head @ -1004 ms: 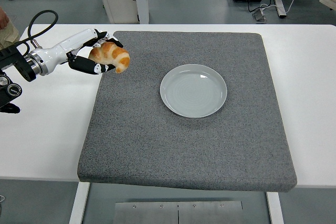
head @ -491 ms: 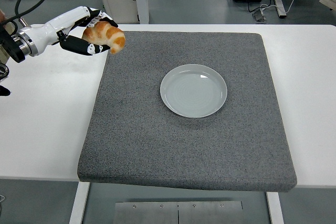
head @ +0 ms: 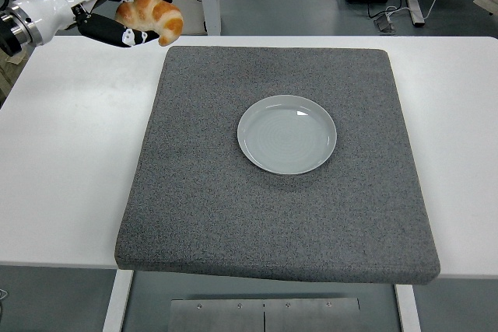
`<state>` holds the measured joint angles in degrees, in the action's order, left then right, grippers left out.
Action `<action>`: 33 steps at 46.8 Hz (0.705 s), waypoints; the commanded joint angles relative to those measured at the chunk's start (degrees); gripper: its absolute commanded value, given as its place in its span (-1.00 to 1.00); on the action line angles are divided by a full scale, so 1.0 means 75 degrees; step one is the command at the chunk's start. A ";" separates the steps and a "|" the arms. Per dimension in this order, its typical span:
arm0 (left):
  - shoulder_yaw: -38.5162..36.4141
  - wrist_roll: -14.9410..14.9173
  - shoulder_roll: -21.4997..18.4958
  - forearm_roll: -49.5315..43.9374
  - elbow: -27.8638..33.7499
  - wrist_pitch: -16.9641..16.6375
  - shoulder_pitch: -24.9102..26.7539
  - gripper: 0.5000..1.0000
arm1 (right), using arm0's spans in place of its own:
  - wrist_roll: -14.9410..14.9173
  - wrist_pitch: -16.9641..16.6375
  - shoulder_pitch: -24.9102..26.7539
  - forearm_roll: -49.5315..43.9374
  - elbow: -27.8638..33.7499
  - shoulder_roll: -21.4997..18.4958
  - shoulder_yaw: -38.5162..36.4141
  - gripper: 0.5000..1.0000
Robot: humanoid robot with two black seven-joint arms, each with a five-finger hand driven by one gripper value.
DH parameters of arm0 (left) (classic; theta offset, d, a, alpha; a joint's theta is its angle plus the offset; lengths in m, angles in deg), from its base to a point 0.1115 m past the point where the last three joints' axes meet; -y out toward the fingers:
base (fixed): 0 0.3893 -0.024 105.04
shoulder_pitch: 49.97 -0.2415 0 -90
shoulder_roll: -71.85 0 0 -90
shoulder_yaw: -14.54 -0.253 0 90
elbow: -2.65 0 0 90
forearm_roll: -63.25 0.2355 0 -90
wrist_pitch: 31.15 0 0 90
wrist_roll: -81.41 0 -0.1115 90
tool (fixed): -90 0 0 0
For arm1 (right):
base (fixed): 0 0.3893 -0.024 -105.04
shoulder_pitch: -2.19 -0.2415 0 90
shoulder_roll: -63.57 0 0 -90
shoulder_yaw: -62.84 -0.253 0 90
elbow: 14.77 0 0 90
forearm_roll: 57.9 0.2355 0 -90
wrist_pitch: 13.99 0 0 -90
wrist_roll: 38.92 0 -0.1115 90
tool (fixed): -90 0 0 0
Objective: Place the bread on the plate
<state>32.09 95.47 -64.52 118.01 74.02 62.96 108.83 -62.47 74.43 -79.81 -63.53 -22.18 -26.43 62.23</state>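
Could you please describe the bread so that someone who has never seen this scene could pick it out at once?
Start from the large grey mat covering the white table, then look past its far-left corner. There the left robot hand holds the bread up in the air. It is a golden-brown, crescent-shaped roll, the only food in view, unlike the pale, empty plate on the mat.

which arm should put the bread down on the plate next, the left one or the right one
Left. The left robot hand is already closed on the bread, held up near the table's far left corner, so it only needs to carry it over to the empty plate on the grey mat. The right arm is out of view.
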 commanded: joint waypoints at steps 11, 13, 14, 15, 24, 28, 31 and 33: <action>-0.0054 0.0000 -0.0075 -0.0001 -0.0024 0.0190 0.0319 -1.00 | 0.0000 0.0000 0.0000 0.0000 0.0003 0.0000 0.0000 1.00; -0.0054 0.0000 -0.0075 -0.0001 -0.0024 0.0214 0.0307 -1.00 | 0.0000 0.0000 0.0000 0.0000 0.0003 0.0000 0.0000 1.00; -0.0054 0.0000 -0.0075 -0.0001 -0.0024 0.0225 0.0319 -1.00 | 0.0000 0.0000 0.0000 0.0000 -0.0009 0.0000 0.0000 1.00; -0.0054 0.0000 -0.0075 0.0010 -0.0047 0.0225 0.0319 -1.00 | 0.0000 0.0000 0.0000 0.0000 0.0003 0.0000 0.0000 1.00; -0.0066 0.0000 -0.0016 -0.0001 -0.0164 0.0296 0.0495 -1.00 | 0.0000 0.0000 0.0000 0.0000 0.0003 0.0000 0.0000 1.00; -0.0054 -0.0012 0.0043 0.0011 -0.0223 0.0307 0.0530 -1.00 | 0.0000 0.0000 0.0000 0.0000 -0.0009 0.0000 0.0000 1.00; -0.0054 -0.0023 0.0183 0.0011 -0.0235 0.0308 0.0635 -1.00 | 0.0000 0.0000 0.0000 0.0000 0.0003 0.0000 0.0000 1.00; -0.0077 -0.0035 0.0277 0.0011 -0.0270 0.0308 0.0694 -1.00 | 0.0000 0.0000 0.0000 0.0000 -0.0009 0.0000 0.0000 1.00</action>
<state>31.63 95.31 -63.46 118.08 72.25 65.26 113.38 -62.47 74.43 -79.82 -63.53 -22.18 -26.43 62.23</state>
